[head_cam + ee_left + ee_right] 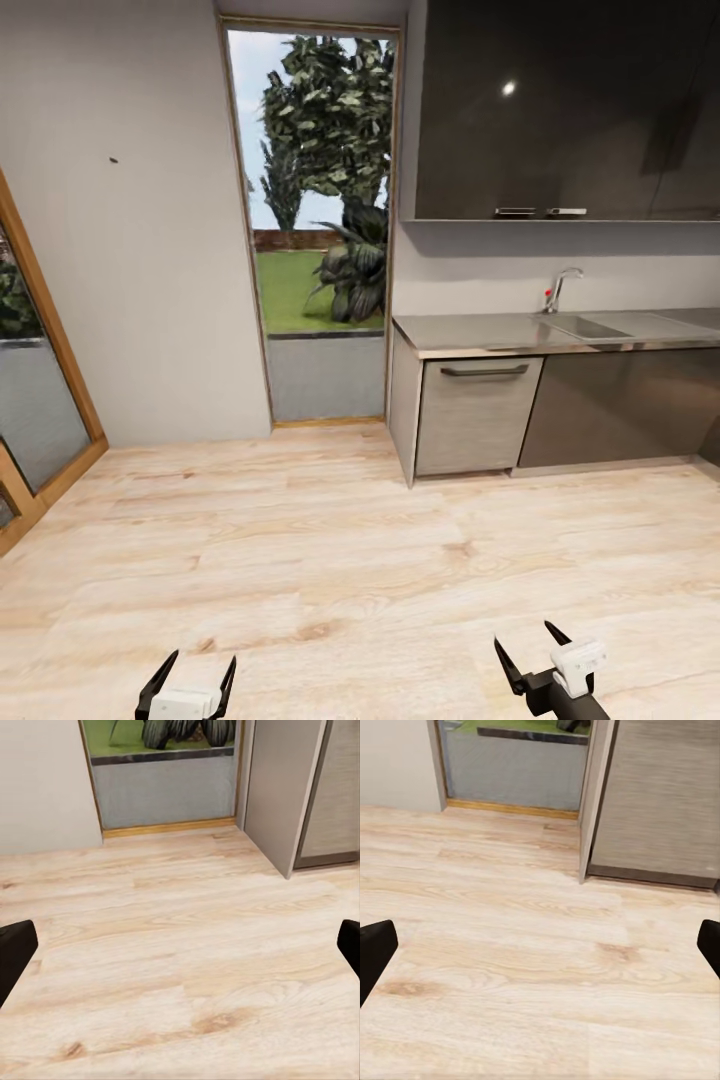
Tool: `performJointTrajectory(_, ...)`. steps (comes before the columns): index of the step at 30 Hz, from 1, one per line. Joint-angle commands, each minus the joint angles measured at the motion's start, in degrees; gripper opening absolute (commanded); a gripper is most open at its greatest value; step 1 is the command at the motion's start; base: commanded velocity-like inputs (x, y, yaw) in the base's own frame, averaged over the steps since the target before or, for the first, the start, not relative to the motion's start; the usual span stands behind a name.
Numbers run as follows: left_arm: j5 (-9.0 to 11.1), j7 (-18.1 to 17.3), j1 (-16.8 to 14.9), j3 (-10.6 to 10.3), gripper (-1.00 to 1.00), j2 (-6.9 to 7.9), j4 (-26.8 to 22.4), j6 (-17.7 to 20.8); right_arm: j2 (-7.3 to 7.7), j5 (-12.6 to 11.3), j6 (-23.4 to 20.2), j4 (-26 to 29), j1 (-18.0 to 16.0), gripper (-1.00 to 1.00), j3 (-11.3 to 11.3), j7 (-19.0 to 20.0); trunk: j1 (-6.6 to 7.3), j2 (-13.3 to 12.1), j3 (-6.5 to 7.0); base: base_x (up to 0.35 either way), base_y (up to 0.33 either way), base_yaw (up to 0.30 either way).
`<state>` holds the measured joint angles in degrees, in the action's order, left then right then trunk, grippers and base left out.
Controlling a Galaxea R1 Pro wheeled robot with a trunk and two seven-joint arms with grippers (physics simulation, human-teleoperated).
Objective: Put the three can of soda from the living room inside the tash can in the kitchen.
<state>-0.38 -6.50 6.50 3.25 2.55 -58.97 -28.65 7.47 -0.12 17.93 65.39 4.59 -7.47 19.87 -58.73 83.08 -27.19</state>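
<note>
Pale wood floor (pixel 330 560) with long grained planks runs up to the kitchen (pixel 560 330), which sits at about two o'clock: glossy dark brown upper cabinets (pixel 560 110), one smooth grey worktop (pixel 500 330) with a sink (pixel 585 326) and one curved chrome tap (pixel 562 285), one brushed grey door below. One tall window (pixel 318 210) at twelve o'clock shows trees. Low down, the left gripper (pixel 188 680) and right gripper (pixel 532 652) both hang with black fingers spread wide, holding nothing.

Tall window (pixel 318 230) – sink (pixel 585 326) (chrome tap (pixel 560 288)).
</note>
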Motion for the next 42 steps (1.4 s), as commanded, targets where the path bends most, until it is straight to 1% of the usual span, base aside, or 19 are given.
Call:
performJointTrajectory(1, 0.0, 0.0, 0.0, 0.0, 1.0, 0.0, 0.0, 0.0, 0.0, 0.0, 0.0, 0.0, 0.0, 1.0, 0.0, 0.0, 0.0, 0.0, 0.0, -0.023, 0.0, 0.0)
performJointTrajectory(4, 0.0, 0.0, 0.0, 0.0, 1.0, 0.0, 0.0, 0.0, 0.0, 0.0, 0.0, 0.0, 0.0, 1.0, 0.1, 0.0, 0.0, 0.0, -0.03, -0.015, 0.0, 0.002)
performJointTrajectory(5, -0.1, 0.0, 0.0, 0.0, 1.0, 0.0, 0.0, 0.0, -0.38, 0.2, -0.1, -0.2, 0.0, 1.0, 0.2, 0.0, 0.0, 0.0, -0.1, -0.049, 0.0, 0.08)
performJointTrajectory(7, -0.1, 0.0, 0.0, 0.0, 1.0, 0.0, 0.0, 0.0, -0.49, 0.3, -0.1, -0.3, 0.0, 1.0, 0.2, 0.1, 0.0, 0.0, -0.25, -0.118, -0.002, 0.086)
performJointTrajectory(13, 0.0, 0.0, 0.0, 0.0, 1.0, 0.0, 0.0, 0.0, -0.6, 0.4, -0.1, -0.5, 0.0, 1.0, 0.2, 0.1, 0.0, 0.0, -0.72, -0.109, -0.02, 0.091)
performJointTrajectory(25, 0.2, 0.0, 0.0, 0.0, 1.0, 0.0, 0.1, 0.0, -0.69, 0.6, -0.1, -0.7, 0.0, 1.0, 0.3, 0.1, 0.0, 0.0, -1.67, -0.035, -0.004, 0.098)
performJointTrajectory(31, 0.4, 0.0, 0.0, 0.0, 1.0, 0.0, 0.0, 0.0, -0.67, 0.6, 0.0, -0.7, 0.0, 1.0, 0.3, 0.1, 0.0, 0.0, -2.14, -0.23, 0.058, 0.104)
performJointTrajectory(42, 0.2, 0.0, 0.0, 0.0, 1.0, 0.0, 0.1, 0.0, -0.62, 0.7, 0.0, -1.1, 0.0, 1.0, 0.4, 0.2, 0.0, 0.0, -3.02, -0.287, 0.152, 0.108)
